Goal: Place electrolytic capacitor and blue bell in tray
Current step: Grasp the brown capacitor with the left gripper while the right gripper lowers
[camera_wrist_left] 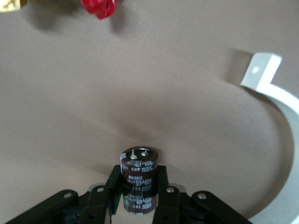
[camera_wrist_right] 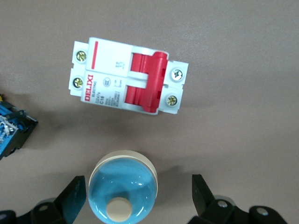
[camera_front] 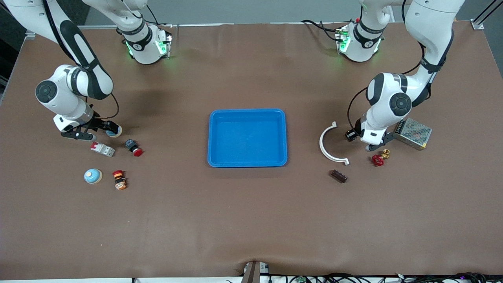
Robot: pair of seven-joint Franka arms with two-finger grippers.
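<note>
The bright-blue tray (camera_front: 247,111) lies in the middle of the table with nothing in it. My left gripper (camera_front: 351,135) is down by the table next to a white curved bracket. Its jaws are shut on a dark brown electrolytic capacitor (camera_wrist_left: 138,184), which stands upright between the fingers (camera_wrist_left: 163,191). My right gripper (camera_front: 109,129) is low at the right arm's end of the table. It is open around a blue bell (camera_wrist_right: 123,189) with a cream knob. One finger (camera_wrist_right: 74,198) is close to the bell's side and the other (camera_wrist_right: 203,193) stands well apart from it.
By the right gripper lie a white-and-red circuit breaker (camera_front: 103,149), a red push button (camera_front: 134,148), a second blue bell (camera_front: 93,176) and a red-and-orange button (camera_front: 119,179). By the left gripper lie the bracket (camera_front: 328,147), a red valve (camera_front: 379,158), a mesh-covered metal box (camera_front: 413,133) and a dark brown cylinder (camera_front: 338,176).
</note>
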